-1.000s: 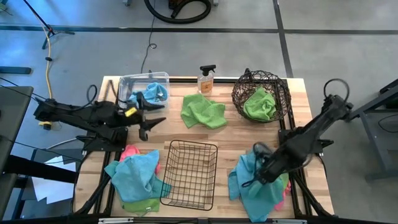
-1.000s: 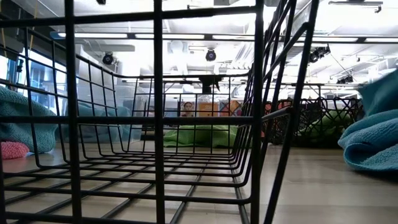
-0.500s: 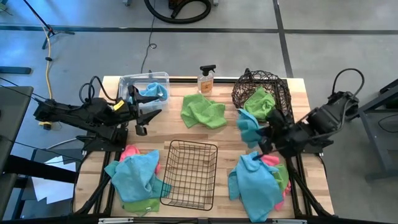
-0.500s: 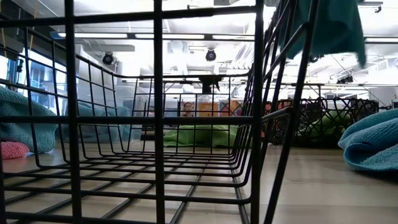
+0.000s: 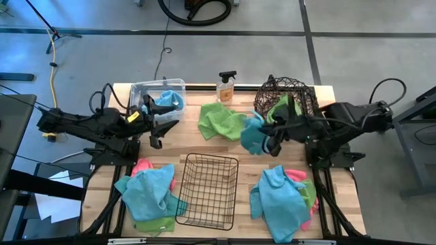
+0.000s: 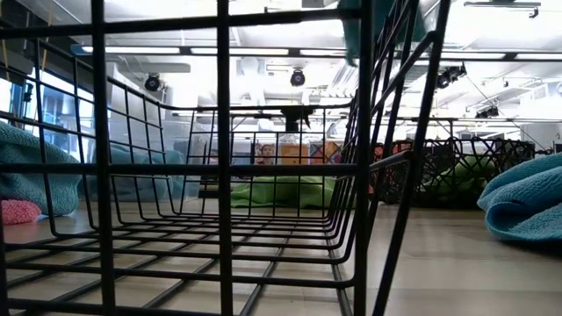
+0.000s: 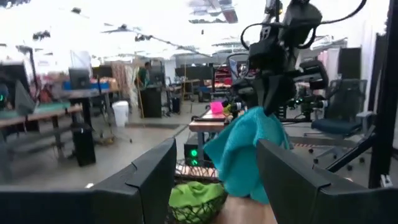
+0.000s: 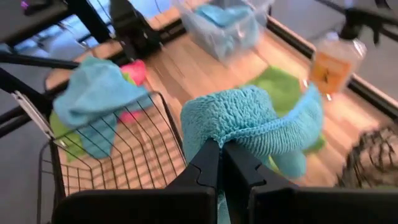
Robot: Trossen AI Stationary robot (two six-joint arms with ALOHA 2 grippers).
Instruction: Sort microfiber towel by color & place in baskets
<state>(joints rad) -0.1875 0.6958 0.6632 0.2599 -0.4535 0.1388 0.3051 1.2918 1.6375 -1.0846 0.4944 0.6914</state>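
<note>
My right gripper point(image 5: 271, 138) is shut on a teal-blue towel point(image 5: 253, 133) in the air over the table's middle, between the green towel point(image 5: 221, 122) lying flat on the table and the round woven-wire basket point(image 5: 300, 94). That basket holds a green towel point(image 5: 283, 110). The clear bin point(image 5: 139, 90) at the far left holds a teal towel point(image 5: 168, 101). The black wire-grid basket point(image 5: 208, 190) stands at the near middle. My left gripper point(image 5: 158, 128) is open and empty beside the clear bin. My right gripper pinches a bunched fold of the teal-blue towel point(image 8: 239, 134) between its two shut fingers point(image 8: 208, 165). The fingers come from the table's right, slanting down. The towel is lifted clear of the table and hangs slack below the fingers, as the left wrist view point(image 7: 249, 155) also shows.
An orange spray bottle point(image 5: 226, 87) stands at the far edge. A pile of teal, pink and green towels point(image 5: 150, 194) lies near left. Another pile, teal on top point(image 5: 279, 199), lies near right. Bare wood shows between the grid basket and the green towel.
My right gripper has taken a teal-blue towel out of the near-right pile, lifted it clear, and carried it toward the far edge and then toward the table's left. The towel hangs below it. My left gripper has shifted slightly toward the clear bin.
</note>
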